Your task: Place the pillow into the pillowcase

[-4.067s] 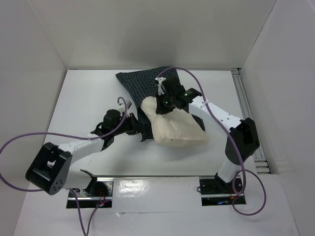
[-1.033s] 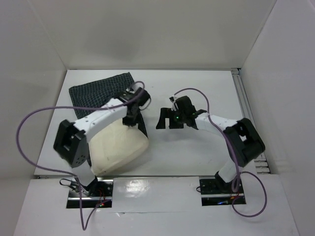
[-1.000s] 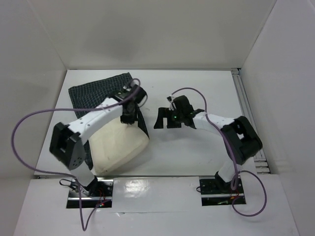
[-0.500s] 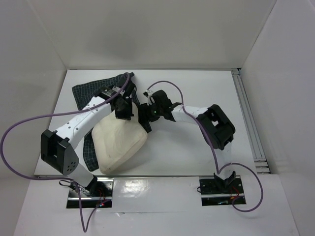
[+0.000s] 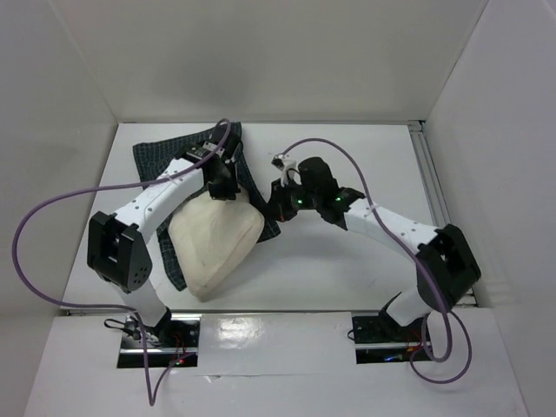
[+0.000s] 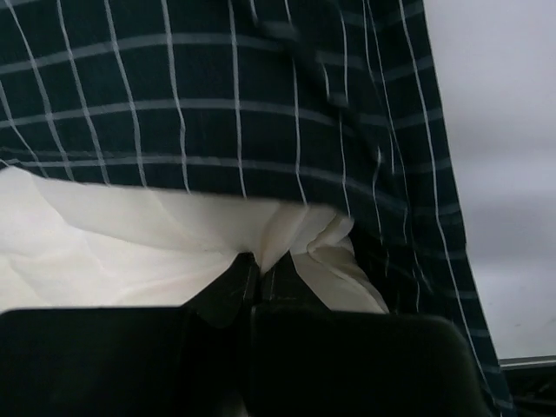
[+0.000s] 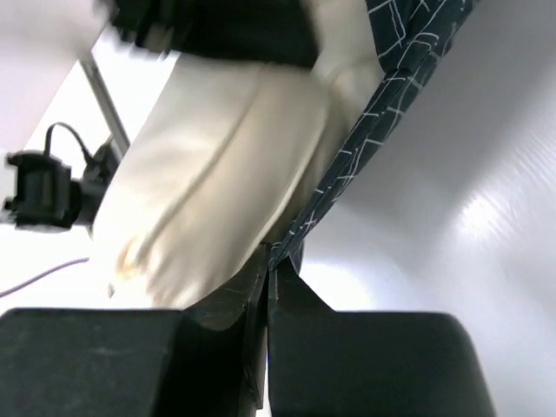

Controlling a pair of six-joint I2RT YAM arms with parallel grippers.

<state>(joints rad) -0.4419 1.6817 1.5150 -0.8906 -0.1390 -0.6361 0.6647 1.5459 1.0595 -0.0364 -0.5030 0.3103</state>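
Right hand is pinching fully shut on the pillowcase hem at its fingertips. Left hand is clamping shut on a pillow fold, with checked cloth just beyond it. Best to be pulling the hem taut and outward while the left is pushing the pillow deeper.

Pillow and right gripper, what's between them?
A strip of the checked pillowcase lies between the pillow and the right gripper. The top view shows it; the right wrist view shows the gripper shut on its edge.
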